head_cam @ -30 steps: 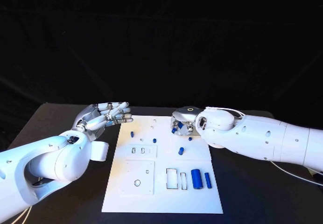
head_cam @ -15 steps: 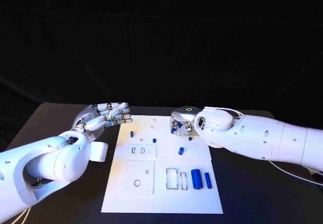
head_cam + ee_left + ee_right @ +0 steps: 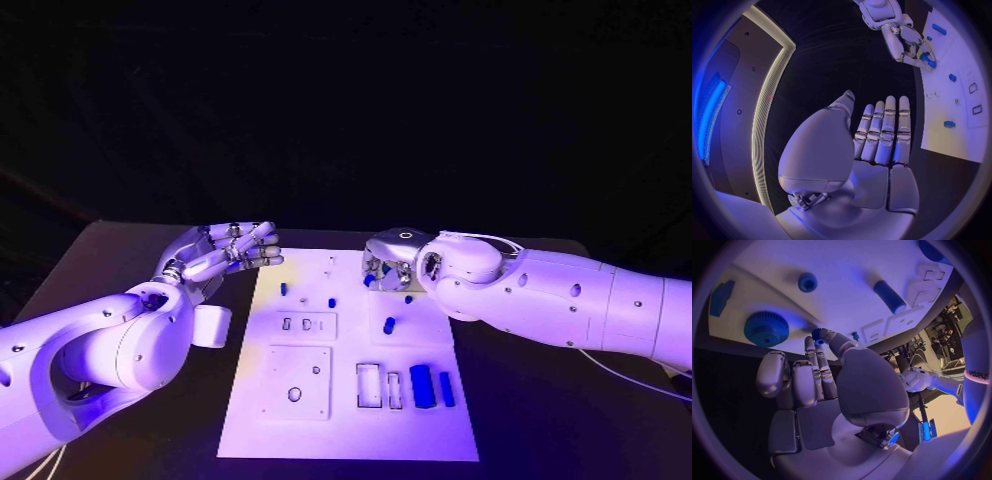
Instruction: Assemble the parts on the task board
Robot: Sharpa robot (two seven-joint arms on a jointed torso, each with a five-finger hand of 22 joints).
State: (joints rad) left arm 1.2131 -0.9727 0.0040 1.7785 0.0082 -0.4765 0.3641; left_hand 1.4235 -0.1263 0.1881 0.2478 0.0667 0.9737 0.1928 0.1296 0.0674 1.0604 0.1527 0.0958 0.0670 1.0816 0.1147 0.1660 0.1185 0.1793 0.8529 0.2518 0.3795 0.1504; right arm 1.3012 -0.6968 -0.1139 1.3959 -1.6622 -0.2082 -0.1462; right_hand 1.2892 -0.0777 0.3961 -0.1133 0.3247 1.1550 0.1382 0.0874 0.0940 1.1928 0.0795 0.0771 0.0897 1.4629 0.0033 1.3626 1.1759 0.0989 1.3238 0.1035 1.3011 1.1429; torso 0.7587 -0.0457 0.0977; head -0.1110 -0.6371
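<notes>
Right hand (image 3: 384,268) slightly nearer board's far edge; small blue part (image 3: 817,334) between fingers (image 3: 814,360)

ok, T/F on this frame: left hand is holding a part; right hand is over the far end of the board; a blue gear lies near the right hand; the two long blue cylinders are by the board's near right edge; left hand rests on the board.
1. The left hand holds a part: false, its fingers are empty.
2. The right hand is over the far end of the task board: true.
3. A blue gear lies near the right hand: true.
4. The two long blue cylinders lie near the board's near right edge: true.
5. The left hand rests on the board: false, it is raised beside the board's far left corner.
</notes>
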